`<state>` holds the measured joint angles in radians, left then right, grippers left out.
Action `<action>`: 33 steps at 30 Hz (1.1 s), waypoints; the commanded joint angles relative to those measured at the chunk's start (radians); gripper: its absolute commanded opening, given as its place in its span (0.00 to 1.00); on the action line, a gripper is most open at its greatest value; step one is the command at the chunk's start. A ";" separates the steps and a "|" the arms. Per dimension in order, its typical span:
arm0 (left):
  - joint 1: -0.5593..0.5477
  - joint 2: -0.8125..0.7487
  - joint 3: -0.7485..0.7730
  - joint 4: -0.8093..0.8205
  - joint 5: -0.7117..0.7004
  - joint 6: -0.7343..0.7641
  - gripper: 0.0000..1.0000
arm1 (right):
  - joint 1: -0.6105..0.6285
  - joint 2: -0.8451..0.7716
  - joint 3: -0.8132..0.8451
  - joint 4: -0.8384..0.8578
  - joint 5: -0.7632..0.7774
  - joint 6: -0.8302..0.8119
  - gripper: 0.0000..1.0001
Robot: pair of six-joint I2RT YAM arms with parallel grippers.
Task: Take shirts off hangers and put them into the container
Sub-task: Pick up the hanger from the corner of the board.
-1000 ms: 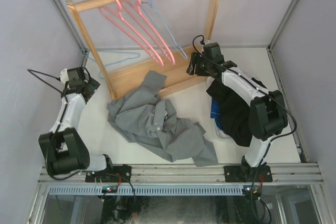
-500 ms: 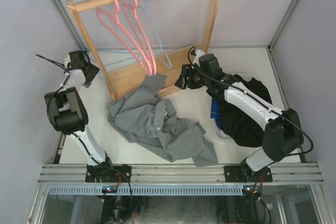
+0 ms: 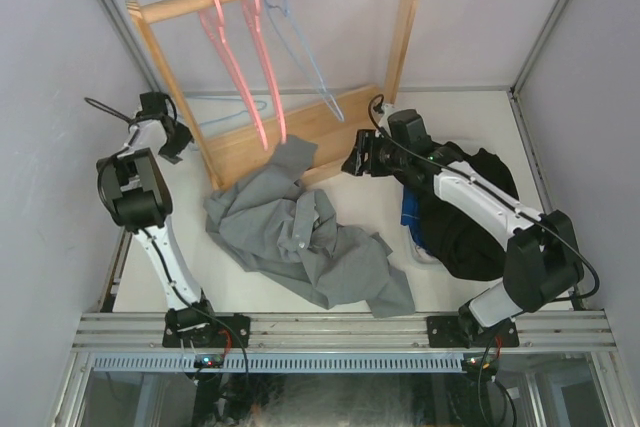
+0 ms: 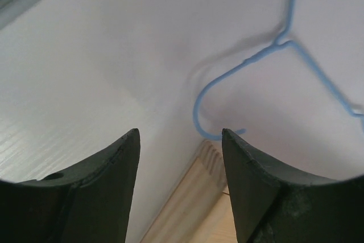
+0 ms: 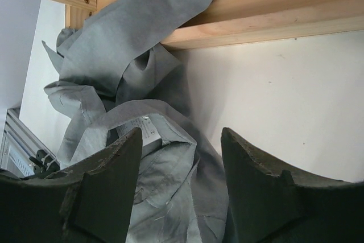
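A grey shirt (image 3: 300,237) lies crumpled on the table, one sleeve draped over the wooden rack's base. A black shirt (image 3: 462,217) and a bit of blue plaid shirt (image 3: 410,212) are piled on the container (image 3: 423,251), which is mostly hidden. Two pink hangers (image 3: 262,77) and a light-blue wire hanger (image 3: 305,52) hang bare on the rack's top bar. Another blue wire hanger (image 4: 273,49) lies on the table behind the base. My left gripper (image 3: 170,139) (image 4: 179,135) is open just short of its hook. My right gripper (image 3: 355,159) (image 5: 181,132) is open over the grey shirt (image 5: 142,157).
The wooden rack (image 3: 400,17) stands across the back of the table; its base board (image 5: 273,9) runs just beyond my right fingers, and its left foot (image 4: 193,209) sits under my left ones. Grey walls close in both sides.
My left arm has swung back to the rack's left post and its jaws have narrowed. My right gripper has moved back, toward the grey shirt. The pink hangers have swung.
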<state>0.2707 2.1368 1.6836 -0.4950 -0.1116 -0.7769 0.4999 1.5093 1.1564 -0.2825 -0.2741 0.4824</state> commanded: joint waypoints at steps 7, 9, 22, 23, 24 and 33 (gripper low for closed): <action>0.007 0.093 0.115 -0.058 -0.005 0.021 0.63 | -0.042 0.004 0.004 -0.003 -0.060 0.030 0.57; 0.007 0.105 0.136 -0.058 0.001 0.022 0.63 | -0.044 0.010 0.001 -0.005 -0.070 0.032 0.57; -0.008 0.272 0.439 -0.302 -0.007 0.089 0.54 | -0.064 0.050 -0.014 0.010 -0.115 0.067 0.56; -0.008 0.285 0.459 -0.314 -0.003 0.090 0.50 | -0.064 0.049 -0.014 0.011 -0.112 0.068 0.56; -0.008 0.298 0.481 -0.328 -0.001 0.090 0.47 | -0.066 0.048 -0.014 0.011 -0.113 0.069 0.56; -0.011 0.336 0.536 -0.392 0.012 0.100 0.42 | -0.071 0.045 -0.015 0.020 -0.122 0.077 0.56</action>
<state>0.2653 2.4439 2.1483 -0.8265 -0.1184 -0.7029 0.4332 1.5673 1.1366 -0.3023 -0.3779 0.5415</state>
